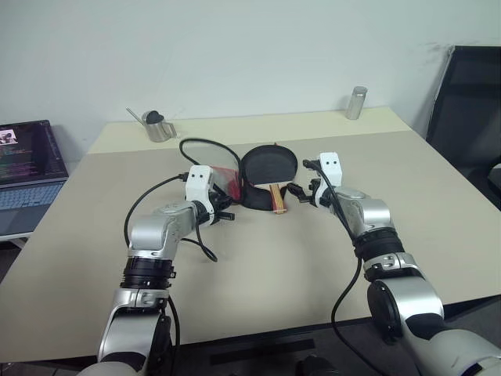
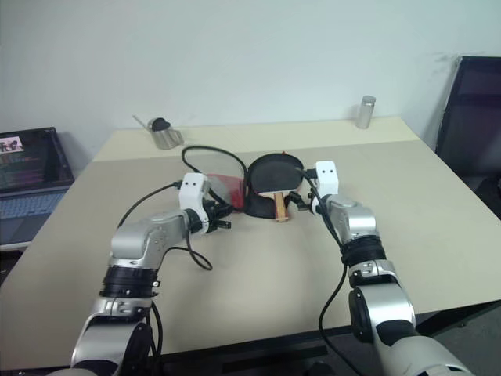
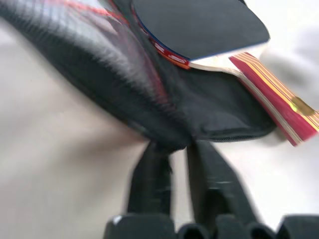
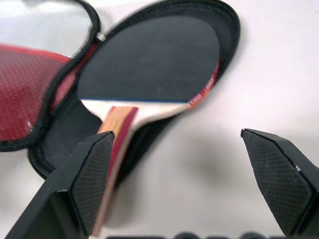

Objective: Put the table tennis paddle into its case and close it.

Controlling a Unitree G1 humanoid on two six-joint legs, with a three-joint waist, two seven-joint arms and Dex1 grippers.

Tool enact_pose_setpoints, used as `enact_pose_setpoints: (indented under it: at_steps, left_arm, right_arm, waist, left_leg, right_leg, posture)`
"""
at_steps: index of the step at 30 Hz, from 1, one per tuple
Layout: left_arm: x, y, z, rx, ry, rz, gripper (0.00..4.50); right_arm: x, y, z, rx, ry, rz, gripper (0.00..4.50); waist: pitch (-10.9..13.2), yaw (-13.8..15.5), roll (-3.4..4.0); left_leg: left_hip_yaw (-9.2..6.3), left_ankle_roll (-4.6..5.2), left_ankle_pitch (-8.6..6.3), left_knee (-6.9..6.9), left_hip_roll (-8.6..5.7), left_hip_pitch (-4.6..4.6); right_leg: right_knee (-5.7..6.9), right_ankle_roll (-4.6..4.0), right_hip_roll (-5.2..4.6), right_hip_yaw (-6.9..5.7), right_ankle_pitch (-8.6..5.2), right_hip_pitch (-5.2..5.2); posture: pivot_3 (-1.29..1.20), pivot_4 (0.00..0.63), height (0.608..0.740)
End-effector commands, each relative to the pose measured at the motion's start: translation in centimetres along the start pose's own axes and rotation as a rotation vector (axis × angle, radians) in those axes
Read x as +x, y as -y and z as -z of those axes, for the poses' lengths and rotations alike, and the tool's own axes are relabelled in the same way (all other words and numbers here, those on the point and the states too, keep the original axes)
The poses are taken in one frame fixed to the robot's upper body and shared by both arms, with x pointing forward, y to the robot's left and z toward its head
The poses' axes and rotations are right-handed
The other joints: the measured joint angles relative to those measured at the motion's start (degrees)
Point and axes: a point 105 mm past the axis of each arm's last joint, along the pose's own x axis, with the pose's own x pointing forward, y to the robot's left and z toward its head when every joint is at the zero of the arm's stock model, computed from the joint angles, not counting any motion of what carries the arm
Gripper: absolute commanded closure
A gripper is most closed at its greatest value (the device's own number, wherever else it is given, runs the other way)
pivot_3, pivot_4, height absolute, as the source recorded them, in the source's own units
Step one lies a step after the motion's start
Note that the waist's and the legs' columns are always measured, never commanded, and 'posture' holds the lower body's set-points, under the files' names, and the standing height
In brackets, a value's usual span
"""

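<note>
The case (image 1: 254, 197) lies open in the middle of the table, its red-lined flap (image 1: 227, 178) folded out to the left. The table tennis paddle (image 1: 268, 164) rests on the case's black half, its striped wooden handle (image 1: 278, 197) sticking out toward me over the edge. My left gripper (image 3: 172, 147) is shut on the case's near black fabric edge (image 3: 164, 134), left of the handle. My right gripper (image 4: 184, 144) stands open just right of the handle, one finger (image 4: 92, 174) close beside it, holding nothing.
A metal cup (image 1: 159, 125) stands at the table's back left and a metal cylinder (image 1: 356, 103) at the back right. A laptop (image 1: 27, 168) sits off the table's left side, a black chair (image 1: 470, 102) on the right. The black loop at the case's left is the rim of its open flap.
</note>
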Motion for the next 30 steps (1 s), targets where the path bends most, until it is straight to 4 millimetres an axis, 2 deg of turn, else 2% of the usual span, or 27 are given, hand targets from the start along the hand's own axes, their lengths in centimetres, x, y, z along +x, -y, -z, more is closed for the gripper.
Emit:
enact_pose_setpoints:
  at_steps: [1, 6, 17, 24, 30]
  left_arm:
    - [-1.2, 0.6, -0.2, 0.042, -0.002, 0.046, 4.48]
    - [-2.5, -0.3, 1.8, 0.060, -0.074, 0.032, 4.48]
    - [-4.2, -0.5, 2.9, 0.073, -0.123, 0.053, 4.48]
    - [-4.9, 1.6, 3.8, 0.103, -0.167, 0.155, 4.48]
    - [-5.9, 2.2, 4.8, 0.123, -0.216, 0.197, 4.48]
  right_arm:
    - [-0.5, -0.5, -1.5, -0.030, 0.045, -0.025, 0.00]
    - [-1.0, -0.7, -1.1, -0.054, 0.030, -0.046, 0.00]
    - [-1.7, -0.9, -0.7, -0.073, 0.011, -0.060, 0.00]
    - [-1.9, -1.1, -0.7, -0.089, 0.001, -0.068, 0.00]
    - [-2.2, -0.9, -0.3, -0.105, -0.019, -0.069, 0.00]
  waist:
    - [0.00, -0.04, 0.00]
    - [0.00, -0.10, 0.00]
    - [-0.01, -0.03, -0.01]
    - [-0.01, 0.01, -0.01]
    - [-0.01, 0.07, -0.01]
  left_leg:
    - [0.00, 0.00, 0.00, 0.00, 0.00, 0.00]
    - [0.00, 0.00, 0.00, -0.02, 0.01, 0.02]
    - [0.01, 0.00, 0.00, -0.01, 0.01, 0.02]
    - [0.00, 0.00, 0.00, -0.01, 0.01, 0.02]
    - [0.00, 0.00, 0.00, -0.02, 0.01, 0.02]
  right_leg:
    - [0.00, 0.00, 0.00, 0.00, 0.00, 0.00]
    - [0.01, 0.00, 0.01, 0.01, 0.00, 0.00]
    - [0.00, 0.00, 0.01, 0.00, 0.00, 0.00]
    - [-0.02, 0.00, 0.01, 0.00, 0.00, 0.00]
    - [-0.02, 0.00, 0.01, 0.00, 0.00, 0.01]
  posture:
    - [0.00, 0.150, 0.740]
    - [0.00, 0.150, 0.740]
    - [0.00, 0.150, 0.740]
    - [0.00, 0.150, 0.740]
    - [0.00, 0.150, 0.740]
